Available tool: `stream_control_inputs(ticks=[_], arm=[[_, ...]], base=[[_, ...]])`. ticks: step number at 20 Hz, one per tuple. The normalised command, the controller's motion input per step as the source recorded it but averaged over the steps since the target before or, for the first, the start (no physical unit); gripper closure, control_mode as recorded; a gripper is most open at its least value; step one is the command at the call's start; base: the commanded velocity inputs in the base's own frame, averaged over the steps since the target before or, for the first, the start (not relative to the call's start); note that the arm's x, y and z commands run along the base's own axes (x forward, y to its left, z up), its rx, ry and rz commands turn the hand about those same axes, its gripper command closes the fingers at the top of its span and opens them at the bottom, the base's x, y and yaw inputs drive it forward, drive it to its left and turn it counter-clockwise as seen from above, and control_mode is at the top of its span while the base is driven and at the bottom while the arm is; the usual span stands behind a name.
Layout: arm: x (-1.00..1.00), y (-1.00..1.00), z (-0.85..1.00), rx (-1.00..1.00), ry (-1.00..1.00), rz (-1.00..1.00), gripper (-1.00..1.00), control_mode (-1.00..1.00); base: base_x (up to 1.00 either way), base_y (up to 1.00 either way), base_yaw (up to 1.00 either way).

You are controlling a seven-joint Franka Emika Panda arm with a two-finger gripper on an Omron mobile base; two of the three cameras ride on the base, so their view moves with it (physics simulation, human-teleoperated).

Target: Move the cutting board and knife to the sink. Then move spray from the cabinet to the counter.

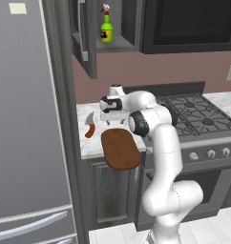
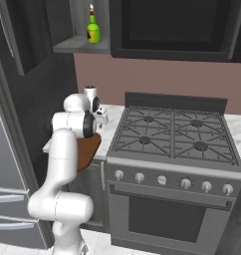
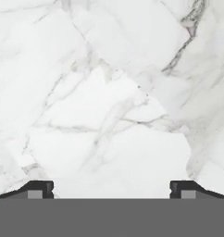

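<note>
A marble table [image 1: 91, 143] beside the stove carries one cutting board [image 1: 120, 149] overhanging its front edge and one knife [image 1: 90, 125] at its ten o'clock. The tool [image 3: 112, 187] hangs spread above bare marble. One spray [image 1: 106, 26] stands in the open cabinet [image 1: 89, 45].

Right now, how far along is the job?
Nothing looks done. The cutting board overhangs the counter edge, with the knife beside it. The gripper hovers over bare marble, jaws open and empty. The spray stands in the open cabinet. Both moves remain.
</note>
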Motion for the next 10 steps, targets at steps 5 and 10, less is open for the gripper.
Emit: stream_control_inputs(ticks=[5,10], arm=[[-0.09,0.0,0.51,0.0,-0.13,-0.01,-1.0,-1.0],[-0.73,-0.11,0.47,0.0,-0.09,-0.01,-1.0,-1.0]], base=[[0.0,0.0,0.0],[0.0,0.0,0.0]])
